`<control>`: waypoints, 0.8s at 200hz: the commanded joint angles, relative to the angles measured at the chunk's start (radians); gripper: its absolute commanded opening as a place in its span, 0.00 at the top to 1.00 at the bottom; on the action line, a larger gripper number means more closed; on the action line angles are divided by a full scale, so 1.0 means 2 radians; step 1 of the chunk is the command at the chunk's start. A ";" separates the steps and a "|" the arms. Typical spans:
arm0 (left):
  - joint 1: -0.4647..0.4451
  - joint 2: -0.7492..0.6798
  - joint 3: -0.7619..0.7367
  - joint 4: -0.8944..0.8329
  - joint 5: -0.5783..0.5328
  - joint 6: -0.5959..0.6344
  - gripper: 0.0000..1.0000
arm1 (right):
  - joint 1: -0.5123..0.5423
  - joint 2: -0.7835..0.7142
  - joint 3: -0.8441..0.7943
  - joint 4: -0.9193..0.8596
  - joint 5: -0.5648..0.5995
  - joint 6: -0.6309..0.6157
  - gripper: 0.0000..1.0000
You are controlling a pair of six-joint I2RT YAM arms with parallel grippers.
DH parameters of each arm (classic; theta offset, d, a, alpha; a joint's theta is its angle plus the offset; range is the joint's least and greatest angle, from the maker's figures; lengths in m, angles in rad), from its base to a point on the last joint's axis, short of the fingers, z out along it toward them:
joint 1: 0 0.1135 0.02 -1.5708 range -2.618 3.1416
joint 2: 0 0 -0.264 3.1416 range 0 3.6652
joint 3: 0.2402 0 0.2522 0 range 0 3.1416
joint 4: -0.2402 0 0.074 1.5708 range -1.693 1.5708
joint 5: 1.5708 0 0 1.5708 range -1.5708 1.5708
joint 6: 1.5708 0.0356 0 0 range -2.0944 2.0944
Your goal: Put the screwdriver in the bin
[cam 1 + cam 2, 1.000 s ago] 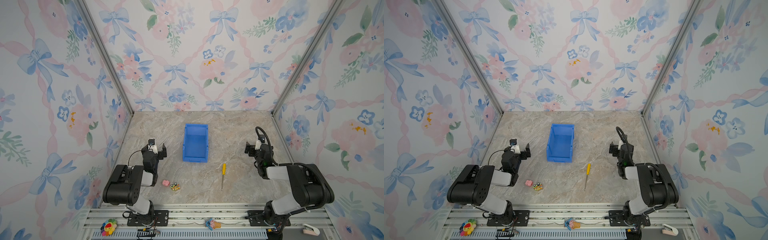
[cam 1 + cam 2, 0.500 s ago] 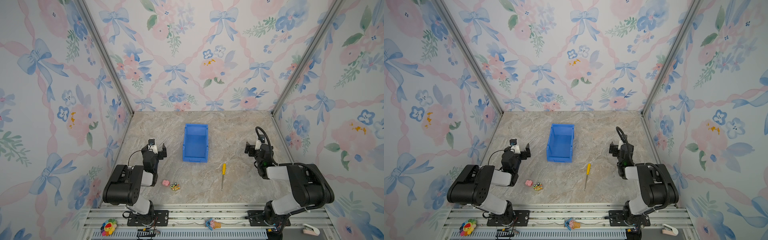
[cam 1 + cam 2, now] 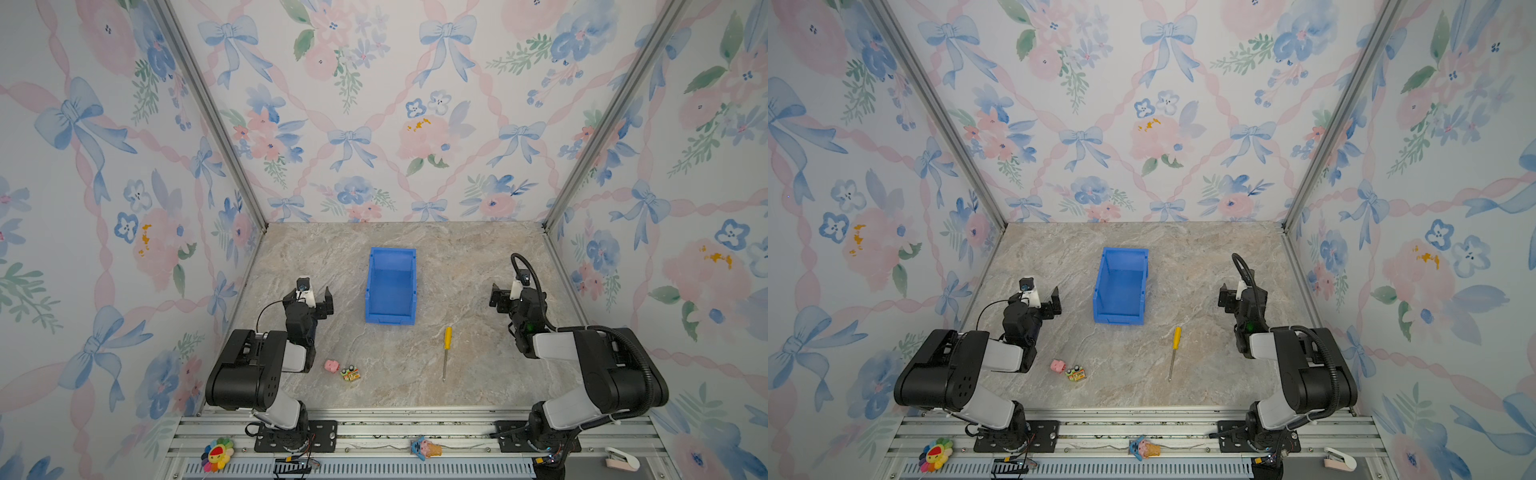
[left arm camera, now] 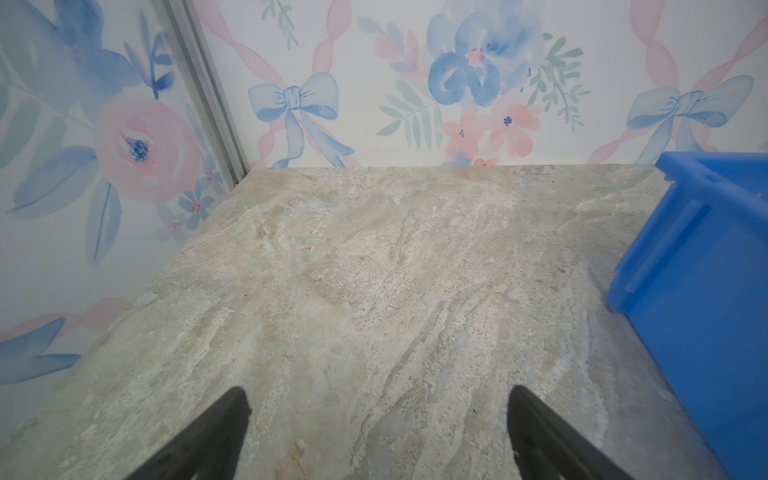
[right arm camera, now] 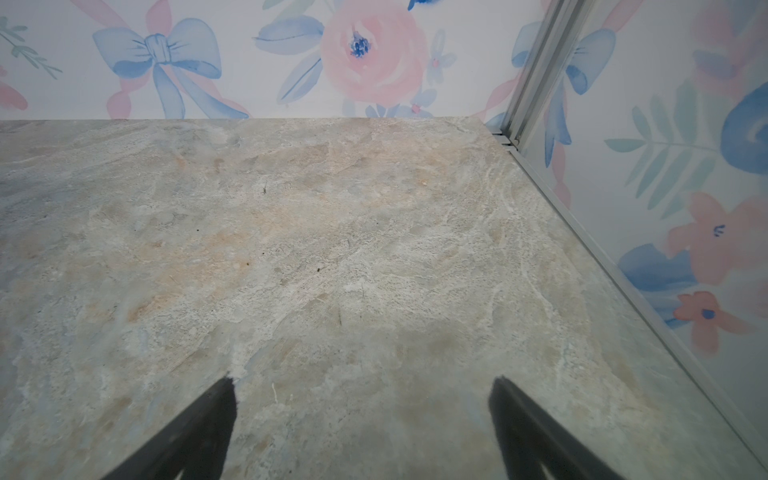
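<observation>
The screwdriver [image 3: 446, 351] [image 3: 1174, 350], yellow-handled with a thin silver shaft, lies flat on the marble table in both top views, handle toward the bin. The blue bin [image 3: 391, 286] [image 3: 1121, 286] stands empty mid-table, its lower lip facing the front; its side wall [image 4: 702, 291] shows in the left wrist view. My left gripper [image 3: 314, 300] [image 3: 1044, 301] [image 4: 376, 399] hangs above the table left of the bin, open and empty. My right gripper [image 3: 508, 296] [image 3: 1232, 296] [image 5: 361, 388] sits right of the bin, open, nothing between its fingers. The screwdriver is out of both wrist views.
A small pink toy [image 3: 331, 365] and a little green-and-yellow toy [image 3: 350, 373] lie at the front left near the left arm's base. Flowered walls close in the table on three sides. An aluminium rail [image 3: 415, 432] with trinkets runs along the front.
</observation>
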 commanded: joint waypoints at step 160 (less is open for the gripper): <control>0.003 -0.017 0.013 -0.029 -0.007 0.004 0.02 | 0.028 -0.051 0.017 -0.067 0.072 -0.020 0.03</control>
